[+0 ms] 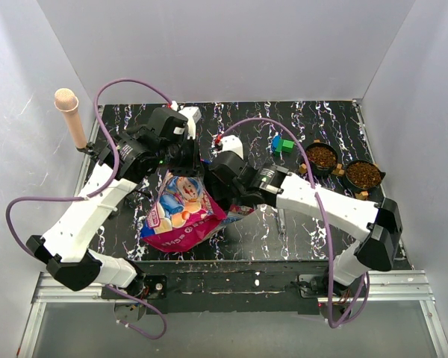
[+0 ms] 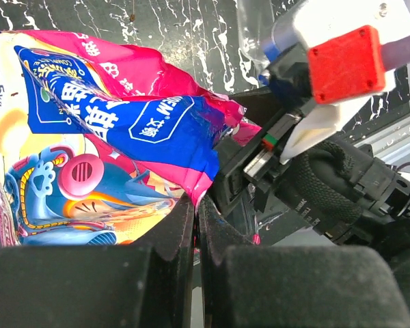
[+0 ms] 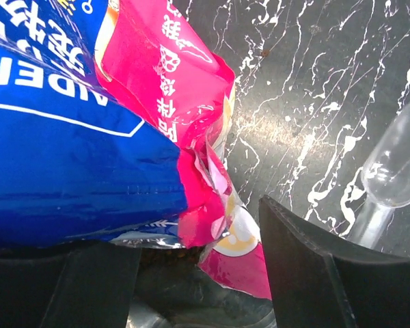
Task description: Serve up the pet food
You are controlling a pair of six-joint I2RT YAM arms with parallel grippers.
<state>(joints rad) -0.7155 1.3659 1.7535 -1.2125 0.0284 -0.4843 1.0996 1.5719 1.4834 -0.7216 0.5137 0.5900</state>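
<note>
The left gripper (image 2: 196, 215) is clamping the pet food bag (image 1: 181, 210), the right gripper (image 3: 184, 239) is gaping wide around its corner

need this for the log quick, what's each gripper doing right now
left gripper: shut on the edge of the pet food bag
right gripper: open, jaws either side of the bag's crumpled corner, not clamping it

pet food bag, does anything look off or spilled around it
The pet food bag is held up at a tilt over the table, its top end crumpled and twisted. The left gripper is shut on that edge; the right gripper stands open around a ragged corner. No clear spill shows.
</note>
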